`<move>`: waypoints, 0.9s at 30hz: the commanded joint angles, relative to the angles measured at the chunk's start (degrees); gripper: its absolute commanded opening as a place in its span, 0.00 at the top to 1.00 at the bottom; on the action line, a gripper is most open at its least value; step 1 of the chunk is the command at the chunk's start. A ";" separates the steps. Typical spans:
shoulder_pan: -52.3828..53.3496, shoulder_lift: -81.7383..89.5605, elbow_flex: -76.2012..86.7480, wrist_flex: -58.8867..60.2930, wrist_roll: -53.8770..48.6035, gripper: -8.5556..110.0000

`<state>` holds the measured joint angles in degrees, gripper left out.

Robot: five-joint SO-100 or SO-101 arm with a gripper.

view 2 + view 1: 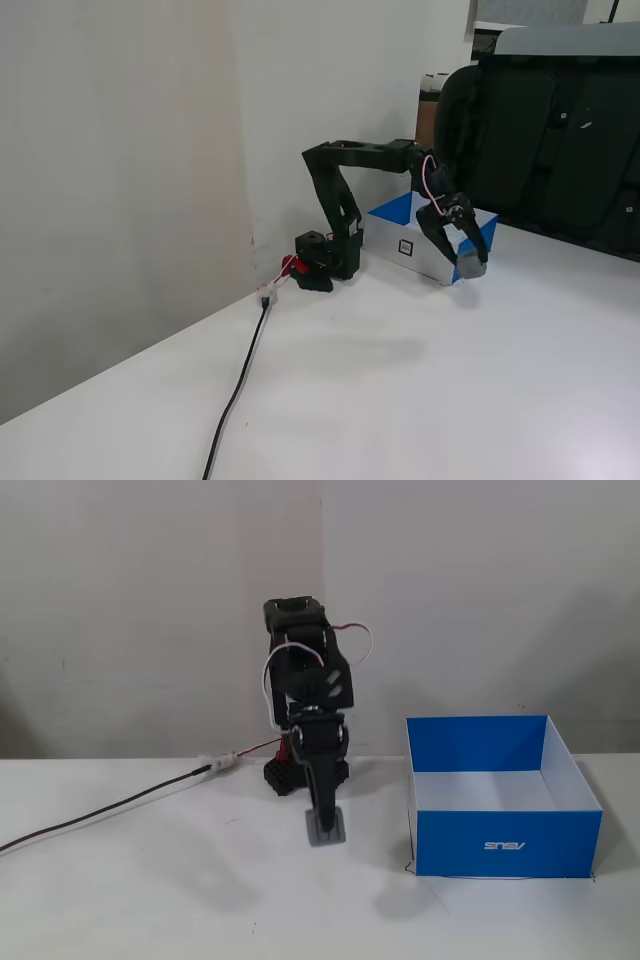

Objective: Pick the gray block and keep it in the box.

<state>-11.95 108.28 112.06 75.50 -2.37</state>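
Observation:
The black arm reaches forward and down over the white table. My gripper is shut on the gray block, a small gray cube held at the fingertips a little above the table, with its shadow on the table below. In the other fixed view the gripper holds the block in front of the box. The box is open-topped with blue walls, a white floor and an upside-down ASUS logo. It stands to the right of the gripper in this view and shows behind the arm in the other fixed view.
A black and red cable runs from the arm's base to the left across the table; it also shows in the other fixed view. A black chair stands beyond the table's far edge. A white wall is behind the arm.

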 commanded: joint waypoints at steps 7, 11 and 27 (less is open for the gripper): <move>-21.18 30.94 -3.16 10.46 0.26 0.93; -32.08 30.23 -4.57 12.66 0.18 0.93; -53.35 6.06 -10.99 4.83 1.49 0.86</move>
<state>-65.92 113.82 103.54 81.91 -1.85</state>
